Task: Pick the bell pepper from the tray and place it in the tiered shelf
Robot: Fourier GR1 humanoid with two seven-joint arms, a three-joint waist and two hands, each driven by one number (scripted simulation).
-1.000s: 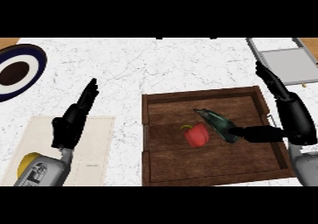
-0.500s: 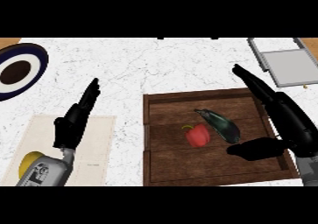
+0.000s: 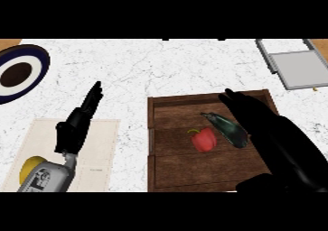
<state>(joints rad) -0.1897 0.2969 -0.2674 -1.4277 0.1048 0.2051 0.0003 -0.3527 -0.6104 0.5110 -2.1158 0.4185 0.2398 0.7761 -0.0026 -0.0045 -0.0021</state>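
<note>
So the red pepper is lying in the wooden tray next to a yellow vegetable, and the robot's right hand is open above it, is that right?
Not quite: the vegetable beside the pepper is dark green, not yellow, as the head view shows. The rest holds: the pepper lies in the wooden tray, and the right hand is open above the tray's right side.

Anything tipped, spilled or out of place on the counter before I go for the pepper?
Nothing stands out. The bell pepper lies in the wooden tray beside a dark eggplant, nothing spilled. The right robot hand hovers open over the tray; the left robot hand rests open by the cloth mat. The tiered shelf sits far right.
</note>
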